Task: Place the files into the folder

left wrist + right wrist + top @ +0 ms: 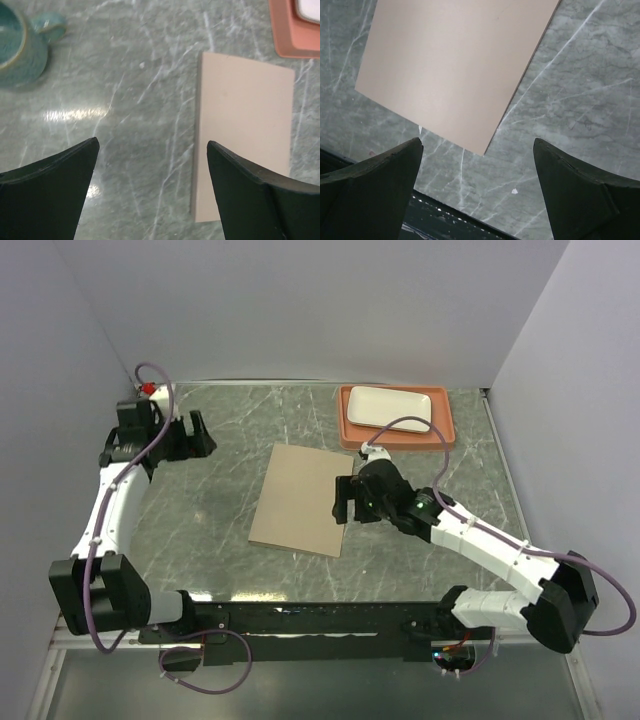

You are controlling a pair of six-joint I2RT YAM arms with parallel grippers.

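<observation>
The tan folder (303,498) lies flat and closed on the marble table, mid-table. It also shows in the left wrist view (245,130) and the right wrist view (455,65). No printed sheets are in view; only a tiny white sliver (420,129) pokes out at the folder's near edge. My left gripper (200,435) is open and empty, hovering well to the left of the folder, as the left wrist view (152,150) confirms. My right gripper (344,500) is open and empty well above the folder's right edge, as the right wrist view (477,145) shows.
A salmon-orange tray (347,430) with a white rectangular plate (388,407) stands at the back right, also in the left wrist view (285,35). A teal mug (20,47) stands at the far left. The table's dark front edge (435,210) lies near the right gripper.
</observation>
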